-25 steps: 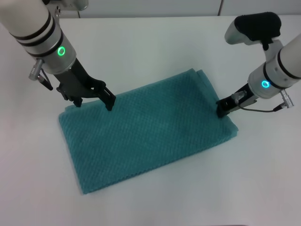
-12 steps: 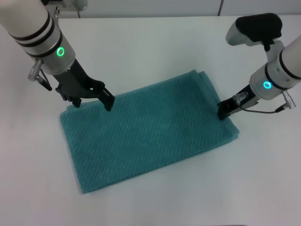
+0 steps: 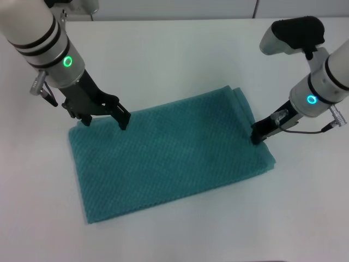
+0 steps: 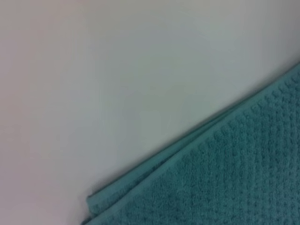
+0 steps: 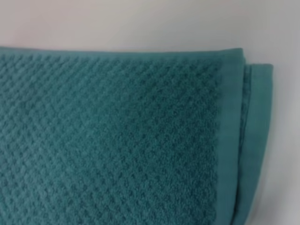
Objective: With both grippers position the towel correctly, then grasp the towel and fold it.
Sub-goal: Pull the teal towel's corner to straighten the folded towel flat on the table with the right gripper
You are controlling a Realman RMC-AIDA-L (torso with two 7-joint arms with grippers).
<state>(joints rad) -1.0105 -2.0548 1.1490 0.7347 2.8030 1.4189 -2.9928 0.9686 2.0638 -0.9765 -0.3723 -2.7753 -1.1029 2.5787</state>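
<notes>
Towel, teal-green, rectangular, waffle-weave cloth (image 3: pixel 169 150): lies flat and slanted on the white surface (image 3: pixel 180 49), its layered short edge at the robot's right. Left gripper (image 3: pixel 104 115), black two-fingered claw: fingers parted, tips pointing down over the far left edge of the cloth, one at the corner and one further along the edge; how close they are to the fabric cannot be told. Right gripper (image 3: pixel 256 135), black claw on a white and grey arm: low at the layered right edge, touching it; whether its fingers are apart or together cannot be told. Left wrist view: doubled corner of the cloth against bare surface. Right wrist view: hemmed top layer with a second layer showing just past it. Step in hand, by judgement: positioning, with the right gripper pulling its edge while the left is over the far left edge; cloth already doubled, next fold not yet begun. Next move likely calls for finishing squaring the cloth, then closing on both layers at each end together, since pinching only the top layer would spoil the fold.
</notes>
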